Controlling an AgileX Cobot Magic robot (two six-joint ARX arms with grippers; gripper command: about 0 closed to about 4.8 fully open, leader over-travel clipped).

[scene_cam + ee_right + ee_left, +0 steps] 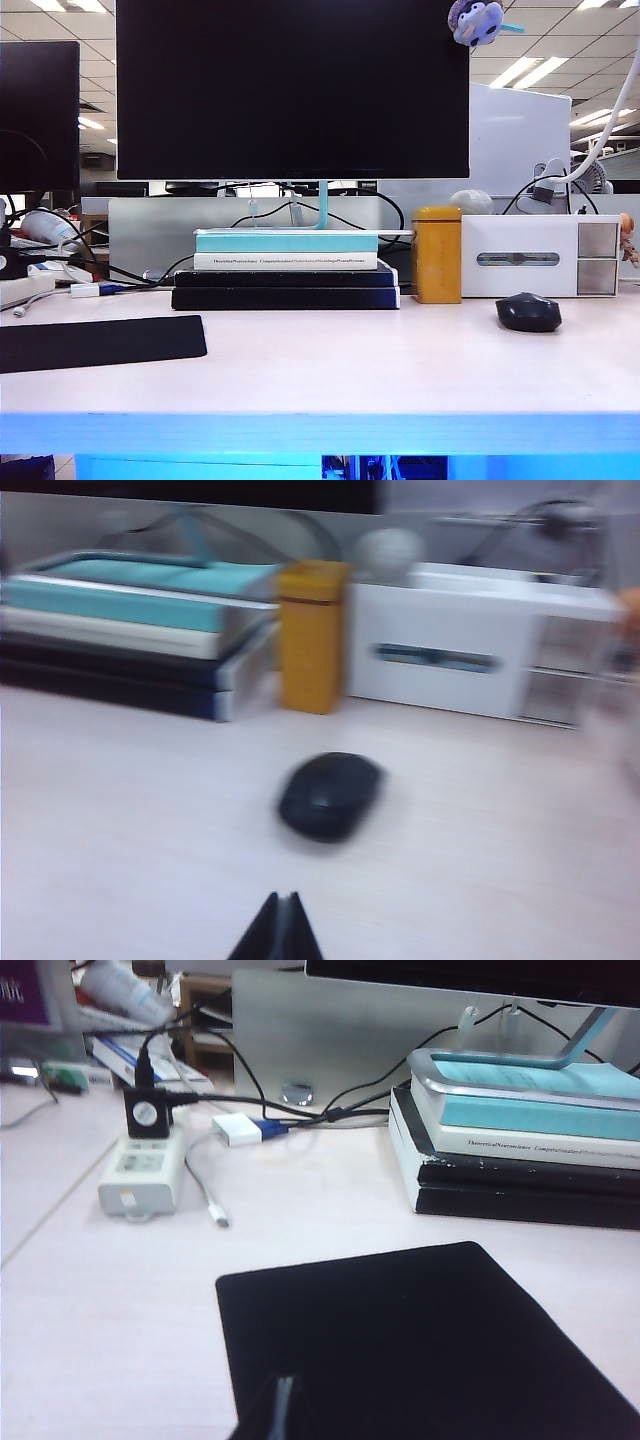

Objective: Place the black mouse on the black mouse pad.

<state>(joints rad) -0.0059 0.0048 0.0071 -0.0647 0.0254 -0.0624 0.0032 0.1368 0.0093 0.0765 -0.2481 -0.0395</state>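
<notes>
The black mouse (528, 312) is seen resting on the tabletop (350, 370) at the right of the exterior view, just in front of a white box (540, 257) and near a yellow tin (437, 255). The black mouse pad (100, 341) lies flat at the far left, well apart from it, with a stack of books (286, 270) between them further back.

The left end effector (283, 1410) is clenched and empty, poised over the pad's near edge. The right end effector (283, 928) is likewise clenched and empty, pointed at the mouse from a short way off; that view is blurred.

The mouse is judged light, rigid and smooth-shelled, so slipping is likely on its domed top. It would best be gripped across its 2 flatter sides, low and near mid-length.
</notes>
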